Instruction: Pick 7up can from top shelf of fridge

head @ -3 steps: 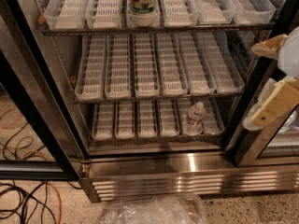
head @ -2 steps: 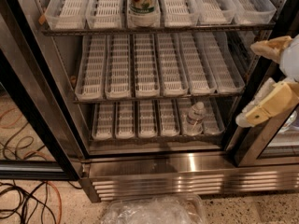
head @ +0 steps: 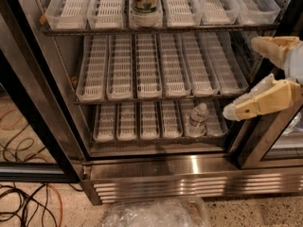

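A crumpled sheet of clear plastic [head: 156, 214] lies on the speckled floor at the bottom edge of the view, with loose cables [head: 26, 200] in the bottom left corner. Behind them runs the ribbed steel base of the fridge [head: 189, 183].

The gripper [head: 240, 78] reaches in from the right edge, in front of the fridge's right side, level with the middle rack [head: 149, 96]. Its two tan fingers [head: 265, 98] are spread apart with nothing between them, and they touch nothing.

On the bottom rack [head: 128, 136], a clear water bottle [head: 196, 119] stands upright near the front right corner.

The 7up can [head: 144, 4] stands upright at the front edge of the top shelf [head: 71, 18], in the third lane tray from the left, about midway between the shelf's side edges. Its top is cut off by the upper edge of the view. The can is well apart from the gripper, above it and to its left.
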### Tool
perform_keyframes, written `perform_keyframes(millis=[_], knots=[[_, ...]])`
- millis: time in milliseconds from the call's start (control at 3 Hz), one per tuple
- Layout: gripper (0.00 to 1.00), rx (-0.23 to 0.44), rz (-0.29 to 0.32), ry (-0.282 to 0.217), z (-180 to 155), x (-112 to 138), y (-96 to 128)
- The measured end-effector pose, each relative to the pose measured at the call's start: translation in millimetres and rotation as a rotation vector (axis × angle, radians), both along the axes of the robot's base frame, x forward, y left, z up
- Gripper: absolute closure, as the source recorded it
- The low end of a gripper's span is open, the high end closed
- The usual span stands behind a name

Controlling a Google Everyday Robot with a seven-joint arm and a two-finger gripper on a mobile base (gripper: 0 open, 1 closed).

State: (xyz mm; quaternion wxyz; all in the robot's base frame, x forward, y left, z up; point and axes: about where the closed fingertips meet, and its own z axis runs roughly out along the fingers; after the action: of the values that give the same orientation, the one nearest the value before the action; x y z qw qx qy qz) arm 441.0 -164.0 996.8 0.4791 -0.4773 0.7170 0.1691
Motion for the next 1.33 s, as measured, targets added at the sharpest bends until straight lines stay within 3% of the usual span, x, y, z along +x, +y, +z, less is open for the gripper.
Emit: perform_keyframes(millis=[333, 667, 1000, 1333], knots=[[0.00, 0.143, -0.023, -0.018, 8, -2, 15], [0.00, 0.242, -0.050, -0.067, 10, 2, 31], [0.00, 0.275, -0.081, -0.124, 12, 13, 51], [0.00, 0.275, -0.081, -0.125, 12, 13, 51]])
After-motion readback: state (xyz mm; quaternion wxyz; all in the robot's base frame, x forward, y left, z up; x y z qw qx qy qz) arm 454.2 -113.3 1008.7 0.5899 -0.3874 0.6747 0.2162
